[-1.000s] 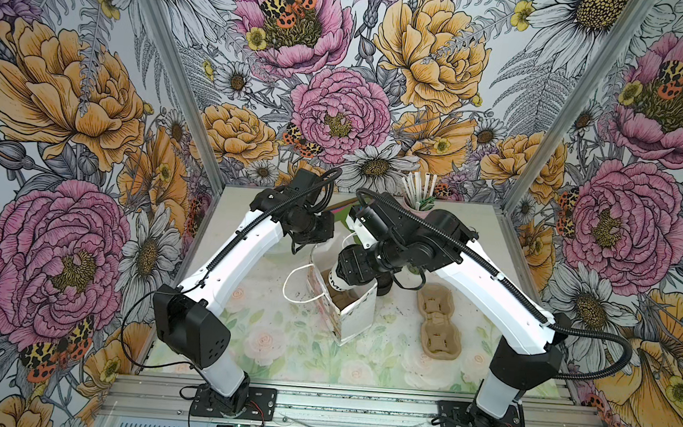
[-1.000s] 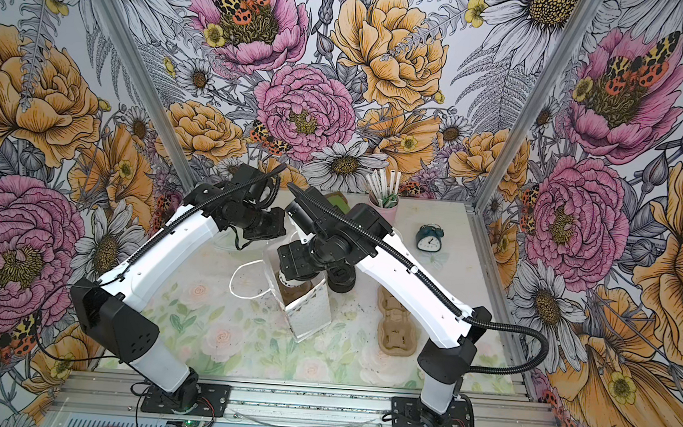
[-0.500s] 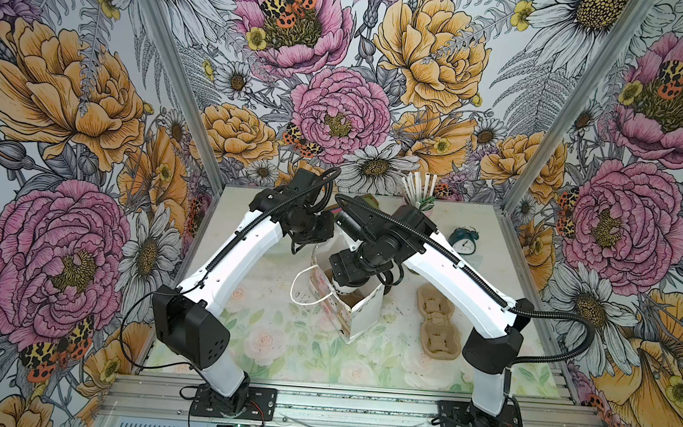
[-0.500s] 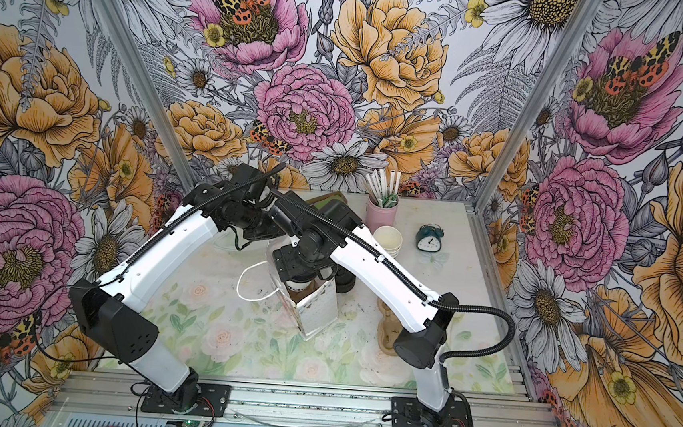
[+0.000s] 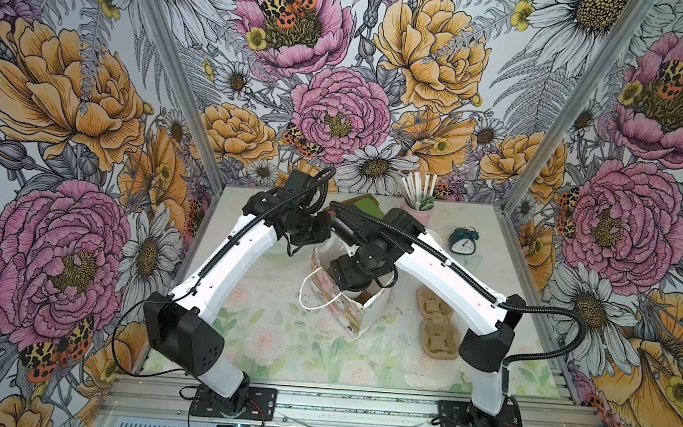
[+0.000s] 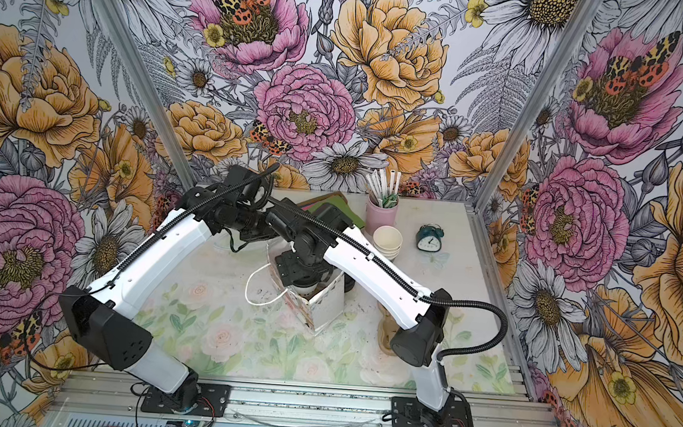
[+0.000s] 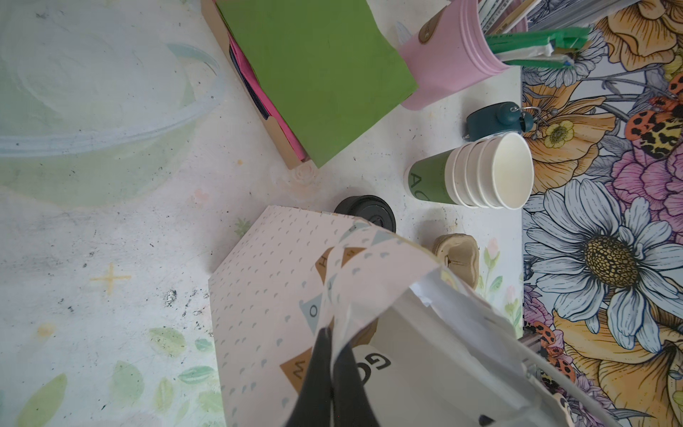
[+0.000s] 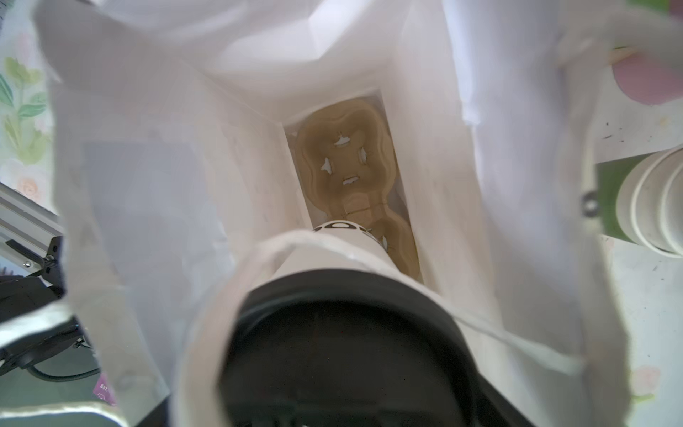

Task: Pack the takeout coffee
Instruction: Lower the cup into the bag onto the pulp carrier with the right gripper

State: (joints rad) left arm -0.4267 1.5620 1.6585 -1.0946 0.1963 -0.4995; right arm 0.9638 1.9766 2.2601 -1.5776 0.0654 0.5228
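The takeout coffee hangs in the mouth of the paper bag. Its black lid faces my right wrist camera and its base points down at the pulp carrier on the bag's floor. I cannot tell whether cup and carrier touch. My right claw reaches into the bag from above and holds the cup, jaws spread wide about it, though its fingers are hidden from me. My left claw is pinched tight on the bag's far rim, with paper folded between its fingers.

The bag stands upright in the middle of the desk. A squat pile of black lids sits just beside it on the right, and a second carrier lies near, also to the right. Farther back on the right stand a stack of lidless cups, a pink cup of straws and a small teal clock.
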